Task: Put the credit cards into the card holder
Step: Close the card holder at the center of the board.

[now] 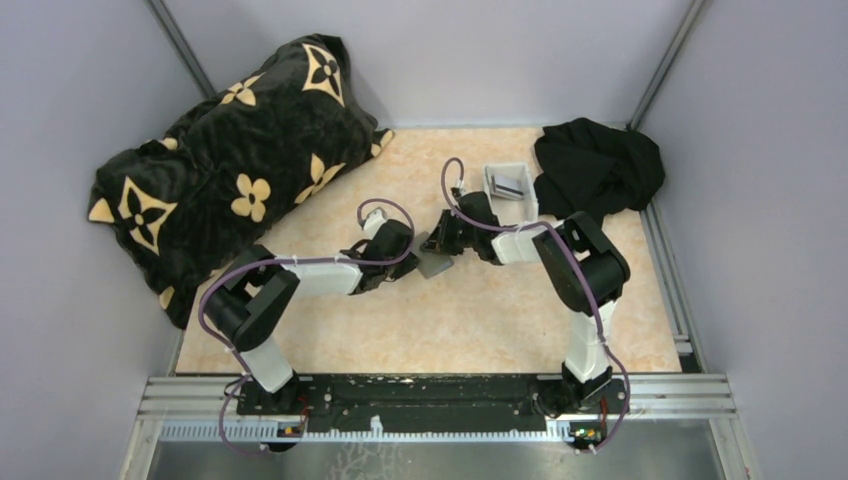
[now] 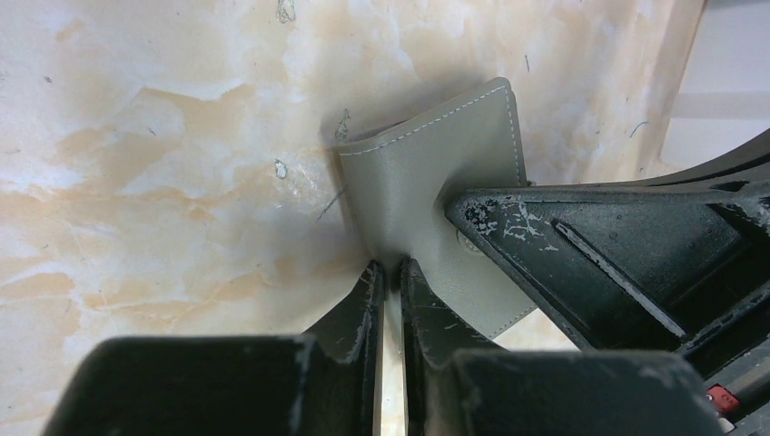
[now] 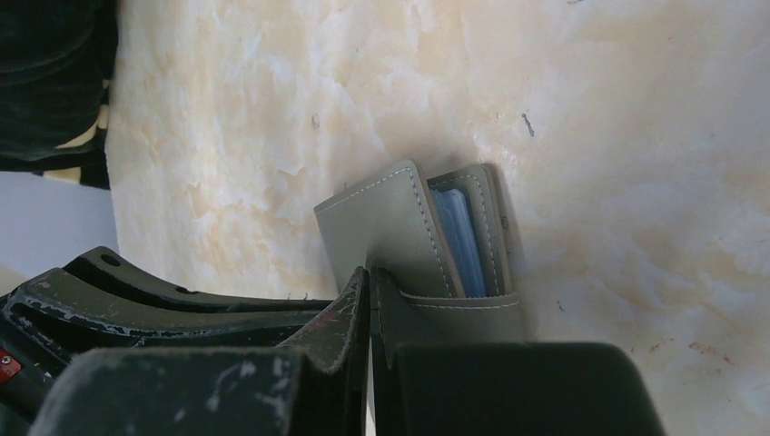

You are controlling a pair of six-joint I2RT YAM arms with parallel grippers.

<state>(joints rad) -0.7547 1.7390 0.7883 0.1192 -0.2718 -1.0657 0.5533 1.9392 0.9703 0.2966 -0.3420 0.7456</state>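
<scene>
The grey card holder is held partly open just above the table's middle, between both arms. My left gripper is shut on one of its panels near the fold, seen from outside as a stitched grey flap. My right gripper is shut on the other panel. A bluish-grey card stands in the slot between the inner layers. More credit cards lie in the white tray. The right finger crosses the left wrist view.
The small white tray stands at the back, beside a black cloth. A black floral cushion fills the back left. Grey walls enclose the marbled table.
</scene>
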